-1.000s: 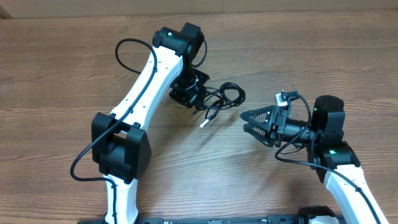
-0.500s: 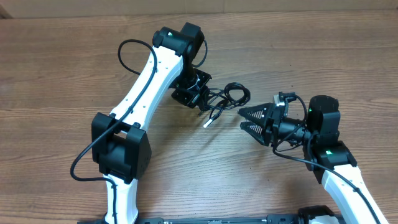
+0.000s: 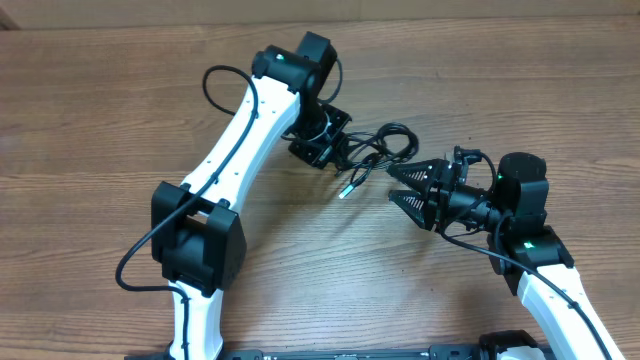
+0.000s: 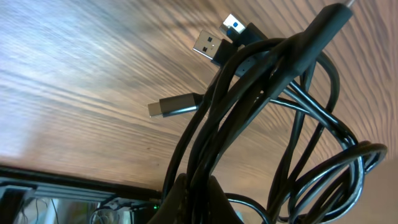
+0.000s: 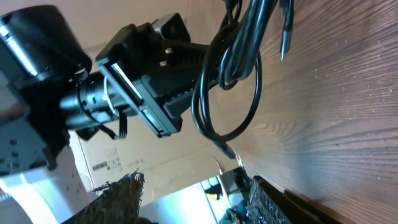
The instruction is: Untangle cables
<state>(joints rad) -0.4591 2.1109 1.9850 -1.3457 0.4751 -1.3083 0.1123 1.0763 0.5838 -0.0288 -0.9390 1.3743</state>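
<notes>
Since a second ago the left gripper [image 3: 330,146] has carried its load to the right and a little farther from the robot's base, and the cables [image 3: 385,145] have travelled with it. Its jaws are clamped on the bundle: in the left wrist view several black cords run together down into the dark fingers [image 4: 186,199] at the bottom edge. From that grip the cords spread out into overlapping loops to the right of the gripper, over the wooden table [image 3: 100,100]. Three plug ends stick out of the tangle in the wrist view: a silver flat plug [image 4: 208,45], a second plug with a blue insert [image 4: 233,23] just beyond it, and a slim grey plug [image 4: 171,107] nearer the camera. In the overhead view one silver-tipped end [image 3: 347,188] hangs on the near side of the loops (whether it touches the wood I cannot tell). The right gripper [image 3: 392,185] has barely shifted; it points left at the bundle with its jaws apart, just right of that silver tip and not touching any cord.
</notes>
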